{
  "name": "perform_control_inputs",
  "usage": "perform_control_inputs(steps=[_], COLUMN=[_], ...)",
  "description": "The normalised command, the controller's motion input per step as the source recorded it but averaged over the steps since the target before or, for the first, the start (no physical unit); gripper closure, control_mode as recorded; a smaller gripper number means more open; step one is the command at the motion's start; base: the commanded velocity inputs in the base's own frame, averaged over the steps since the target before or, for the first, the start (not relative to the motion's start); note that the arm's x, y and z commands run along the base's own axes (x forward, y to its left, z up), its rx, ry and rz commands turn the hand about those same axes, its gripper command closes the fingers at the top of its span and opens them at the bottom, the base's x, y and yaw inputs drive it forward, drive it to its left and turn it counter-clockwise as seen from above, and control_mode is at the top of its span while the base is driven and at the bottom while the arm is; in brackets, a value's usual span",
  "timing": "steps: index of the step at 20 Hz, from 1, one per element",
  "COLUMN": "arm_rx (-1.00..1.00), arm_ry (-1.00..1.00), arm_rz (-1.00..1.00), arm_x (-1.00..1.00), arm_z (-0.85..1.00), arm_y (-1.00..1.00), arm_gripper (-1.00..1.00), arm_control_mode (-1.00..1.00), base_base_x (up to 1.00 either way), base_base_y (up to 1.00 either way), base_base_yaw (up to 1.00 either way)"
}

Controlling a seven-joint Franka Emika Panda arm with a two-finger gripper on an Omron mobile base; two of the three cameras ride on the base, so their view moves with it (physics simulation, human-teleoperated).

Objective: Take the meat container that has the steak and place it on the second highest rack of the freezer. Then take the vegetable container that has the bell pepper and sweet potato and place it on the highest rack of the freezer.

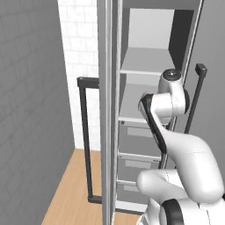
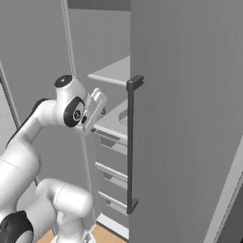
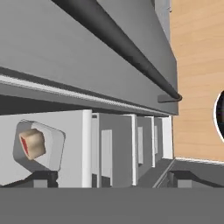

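In the left base view the freezer (image 1: 145, 105) stands open, its shelves above grey drawers (image 1: 138, 139), the arm reaching in at the lower shelf. In the right base view the gripper (image 2: 97, 110) sits beside the freezer's dark handle (image 2: 131, 142). In the hand view the jaws stand wide apart, empty; the meat container (image 3: 40, 145), with the steak (image 3: 31, 143), rests on the freezer shelf.

At the lower left of your frame, the meat container (image 3: 40, 145) sits on a freezer (image 3: 87, 65) shelf, holding the steak (image 3: 31, 143). The gripper (image 3: 113, 178) fingertips stand wide apart at the bottom.
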Motion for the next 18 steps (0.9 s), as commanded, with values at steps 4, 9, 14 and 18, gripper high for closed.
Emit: perform_control_inputs(steps=[4, 9, 14, 18], arm_rx=[0.05, 0.03, 0.02, 0.00], arm_ry=[0.09, 0.10, 0.06, 0.00], arm_rz=[0.02, 0.07, 0.07, 0.04], arm_x=[-0.75, -0.71, -0.73, -0.40], arm_z=[0.50, 0.37, 0.09, -0.17], arm_y=[0.02, 0.00, 0.00, 0.07], arm_gripper=[-1.00, -1.00, -1.00, -1.00], arm_control_mode=[-1.00, -1.00, -1.00, -1.00], base_base_x=[0.00, 0.00, 0.00, 0.00], base_base_y=[0.00, 0.00, 0.00, 0.00], base_base_yaw=[0.00, 0.00, 0.00, 0.00])
